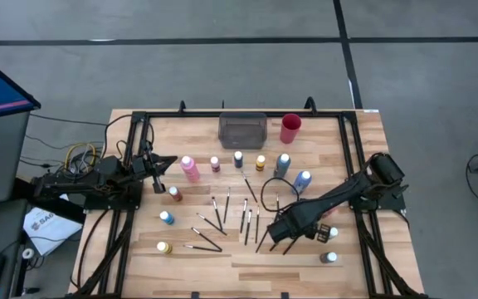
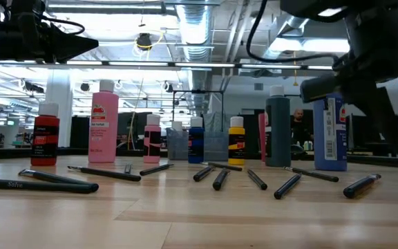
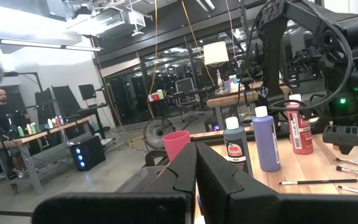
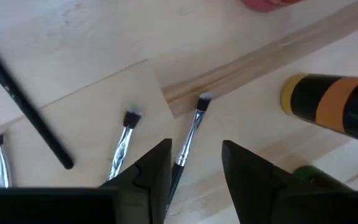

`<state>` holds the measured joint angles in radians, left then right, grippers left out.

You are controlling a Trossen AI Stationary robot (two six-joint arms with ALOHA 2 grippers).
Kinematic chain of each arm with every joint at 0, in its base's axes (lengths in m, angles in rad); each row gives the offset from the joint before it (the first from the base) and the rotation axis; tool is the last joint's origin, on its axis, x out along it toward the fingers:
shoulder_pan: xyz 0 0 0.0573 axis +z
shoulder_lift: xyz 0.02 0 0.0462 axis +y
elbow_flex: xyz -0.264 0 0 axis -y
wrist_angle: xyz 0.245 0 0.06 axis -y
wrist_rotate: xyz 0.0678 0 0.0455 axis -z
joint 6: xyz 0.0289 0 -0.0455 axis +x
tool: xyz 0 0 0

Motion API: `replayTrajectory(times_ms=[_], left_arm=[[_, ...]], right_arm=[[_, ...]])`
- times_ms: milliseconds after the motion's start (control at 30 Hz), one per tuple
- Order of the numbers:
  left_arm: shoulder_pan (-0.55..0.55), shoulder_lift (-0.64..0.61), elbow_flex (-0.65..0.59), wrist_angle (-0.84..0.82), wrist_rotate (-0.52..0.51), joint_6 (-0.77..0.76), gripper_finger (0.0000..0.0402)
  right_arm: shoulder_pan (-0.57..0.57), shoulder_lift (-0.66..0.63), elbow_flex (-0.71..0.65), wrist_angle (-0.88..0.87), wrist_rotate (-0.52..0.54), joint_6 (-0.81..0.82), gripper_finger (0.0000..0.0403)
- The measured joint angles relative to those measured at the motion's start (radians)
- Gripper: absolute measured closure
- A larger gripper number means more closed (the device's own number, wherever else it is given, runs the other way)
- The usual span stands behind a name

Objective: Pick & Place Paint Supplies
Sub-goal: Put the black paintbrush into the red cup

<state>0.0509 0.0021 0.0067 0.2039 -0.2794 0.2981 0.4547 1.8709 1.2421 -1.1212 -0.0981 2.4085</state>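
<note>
High view. Wooden worktop (image 1: 222, 257) carries paint bottles (image 1: 190, 169) in a loose arc and thin brushes (image 1: 246, 219) scattered at mid-table. A grey tray (image 1: 242, 129) and a red cup (image 1: 290, 128) stand at the far edge. The right pincer (image 1: 277, 241) is low over the right end of the brush scatter. The left pincer (image 1: 158, 166) waits at the left side, near the pink bottle, fingers together, holding nothing.

Low view. Brushes lie flat on the wood, some nearly touching one another. Bottles stand upright behind them. Part of a dark arm shows at upper right, its pincer not clear here.

Left wrist view. Its own dark fingers (image 3: 194, 177) are pressed shut. Cup and several bottles lie ahead.

Right wrist view. Fingers stand apart, empty, pointing down at the wood. One silver-ferruled brush (image 4: 191, 134) lies in the gap, nearer one finger (image 4: 151, 171), angled across rather than square to it. A second brush (image 4: 124, 140) lies just beside, outside that finger.

Risk, as I judge it: the brush is thin and flat on the wood, so closing fingers may slide over it or flick it aside. The off-centre lie could also push it into its neighbour. An upright yellow-and-black bottle (image 4: 334, 106) sits off on the other finger's side.
</note>
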Motion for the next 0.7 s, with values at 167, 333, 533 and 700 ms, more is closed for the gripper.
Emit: replayTrajectory(times_ms=[167,333,533,700], left_arm=[[0.0,0.0,0.0,0.0,0.0,0.0,0.0399],[0.0,0.003,0.0,-0.001,0.0,0.0,0.0399],[0.0,0.007,0.0,0.002,0.0,0.0,0.0399],[0.0,0.007,0.0,0.006,0.0,0.0,0.0399]], right_arm=[[-0.004,-0.009,-0.049,0.021,-0.009,0.001,0.0246],[-0.004,-0.015,-0.101,0.109,-0.009,0.001,0.0241],[-0.006,-0.021,-0.164,0.187,-0.037,0.001,0.0249],[-0.005,-0.019,-0.166,0.174,-0.031,-0.004,0.0252]])
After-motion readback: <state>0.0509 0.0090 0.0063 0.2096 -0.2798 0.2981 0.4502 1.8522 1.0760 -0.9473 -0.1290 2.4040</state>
